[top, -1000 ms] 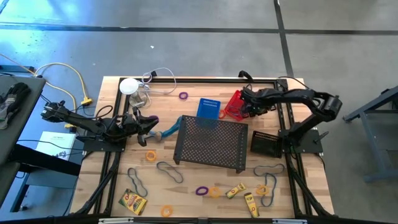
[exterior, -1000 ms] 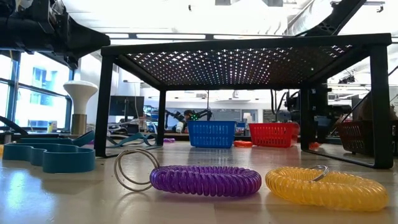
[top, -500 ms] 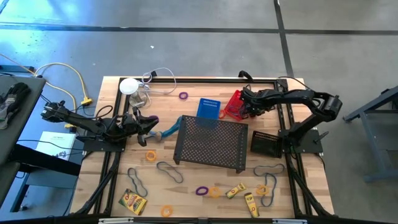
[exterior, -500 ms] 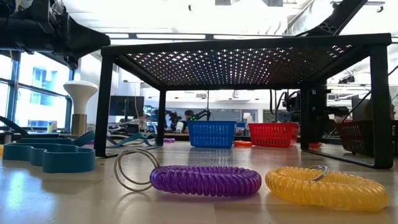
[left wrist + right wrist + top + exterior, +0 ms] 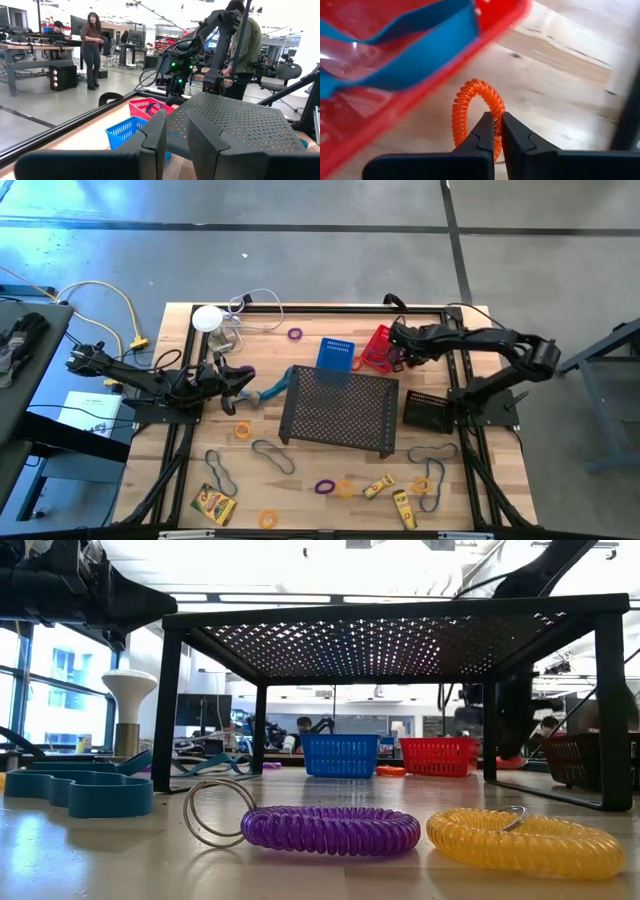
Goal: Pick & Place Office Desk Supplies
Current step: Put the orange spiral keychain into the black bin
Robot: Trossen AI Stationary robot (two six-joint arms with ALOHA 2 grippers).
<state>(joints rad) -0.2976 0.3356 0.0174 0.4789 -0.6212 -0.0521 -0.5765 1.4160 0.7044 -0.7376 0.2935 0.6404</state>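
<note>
My right gripper [image 5: 398, 358] [image 5: 498, 122] is beside the red basket [image 5: 376, 348] at the table's far right, shut on an orange coil ring [image 5: 470, 100]. A blue band [image 5: 420, 35] lies in that basket. My left gripper [image 5: 243, 388] [image 5: 175, 132] hovers left of the black mesh tray [image 5: 340, 410], at about the height of the tray's top. It is slightly open, higher than a blue rubber band [image 5: 272, 388] that runs toward the tray. More supplies lie along the near edge: a purple coil [image 5: 330, 830], a yellow coil [image 5: 525, 840], dark loops [image 5: 270, 455] and yellow boxes [image 5: 213, 505]. My right gripper pinches the orange coil ring's near side [image 5: 496, 116] between its two fingertips. The rest of the loop stands out beyond the fingers, next to the red basket's wall. My left gripper has nothing between its fingers. The fingers are clear of the blue band, which trails off toward the mesh tray.
A blue basket [image 5: 337, 353] stands left of the red one. A small black basket [image 5: 430, 410] sits right of the mesh tray. The white round-topped object [image 5: 208, 318] with its cable is at the far left. People stand in the room beyond the table.
My right arm has shifted slightly toward the table's right beside the red basket, with its elbow lower. Its gripper shows blurred in the low view, and the orange coil sits a little higher there. My left arm has kept still.
</note>
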